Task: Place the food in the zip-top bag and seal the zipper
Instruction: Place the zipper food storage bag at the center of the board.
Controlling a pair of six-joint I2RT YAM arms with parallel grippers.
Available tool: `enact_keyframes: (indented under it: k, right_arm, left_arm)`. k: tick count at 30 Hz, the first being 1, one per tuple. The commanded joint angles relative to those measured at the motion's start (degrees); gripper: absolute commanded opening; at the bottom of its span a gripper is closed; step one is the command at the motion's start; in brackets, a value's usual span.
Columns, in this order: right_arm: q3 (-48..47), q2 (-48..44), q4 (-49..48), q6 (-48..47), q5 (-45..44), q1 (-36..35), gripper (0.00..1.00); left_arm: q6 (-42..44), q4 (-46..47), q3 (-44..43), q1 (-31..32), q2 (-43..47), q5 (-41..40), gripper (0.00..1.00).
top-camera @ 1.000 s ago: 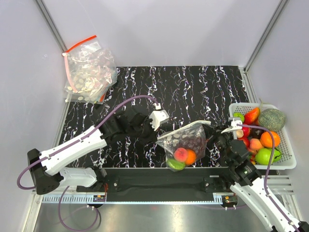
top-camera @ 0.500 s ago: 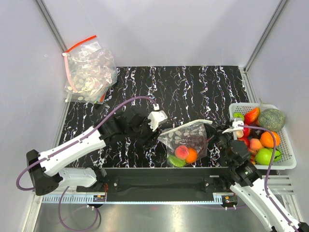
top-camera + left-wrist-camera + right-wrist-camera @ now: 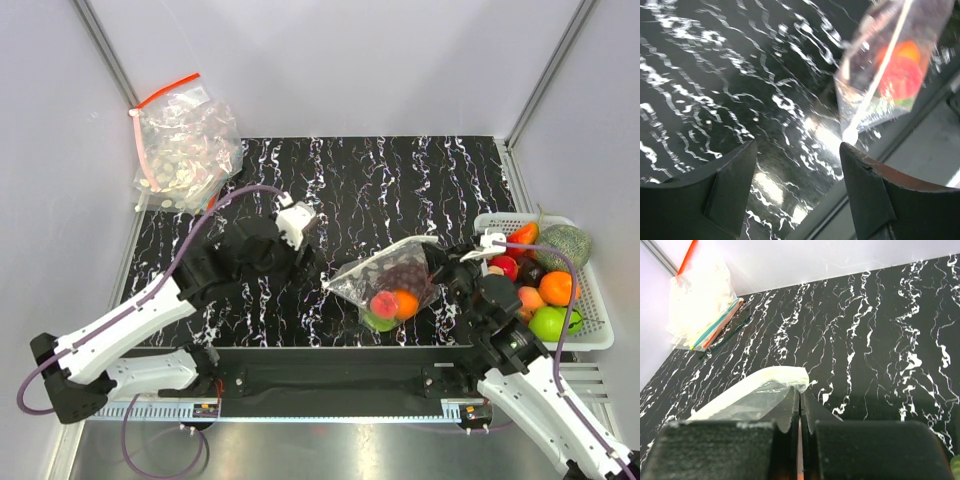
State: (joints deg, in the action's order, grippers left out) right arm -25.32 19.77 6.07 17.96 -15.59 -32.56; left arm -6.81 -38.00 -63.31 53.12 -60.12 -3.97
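The zip-top bag (image 3: 385, 283) is clear with white spots and hangs tilted over the front of the black marbled table. It holds food: a red peach (image 3: 383, 303), an orange (image 3: 405, 303) and a green fruit (image 3: 374, 321). My right gripper (image 3: 437, 262) is shut on the bag's right top corner (image 3: 801, 385), with the pale zipper (image 3: 750, 390) running off to the left. My left gripper (image 3: 308, 265) stands open to the left of the bag, apart from it. In the left wrist view the bag (image 3: 890, 60) shows beyond the spread fingers (image 3: 735, 185).
A white basket (image 3: 590, 340) of fruit stands at the right edge. A heap of similar bags (image 3: 185, 150) with a red strip lies in the far left corner, also seen in the right wrist view as the heap (image 3: 702, 295). The table's front edge runs just below the bag.
My left gripper has opened, let go of the bag's left end and drawn back up and left. The bag has shifted right, hanging from the right gripper alone.
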Motion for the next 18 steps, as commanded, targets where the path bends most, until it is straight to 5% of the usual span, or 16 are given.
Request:
enact_keyframes:
  k: [1,14,16,18]
  right_arm:
    - [-4.4,4.2,-7.3,-0.6,-2.2,0.1,0.00]
    - [-15.4,26.9,-18.0,-5.2,-13.9,0.1,0.00]
    - [-17.3,29.4,-16.4,-5.2,-14.4,0.2,0.13]
    - [-20.0,32.8,-14.5,-4.6,-14.0,0.3,0.46]
  left_arm:
    - [-3.3,5.0,0.0,-2.8,2.3,-4.8,0.72]
    - [-5.8,7.5,3.8,-8.5,6.3,-4.5,0.75]
    - [-5.8,7.4,4.0,-8.5,7.2,-4.5,0.75]
    - [-5.8,7.3,4.3,-8.6,8.3,-4.5,0.75]
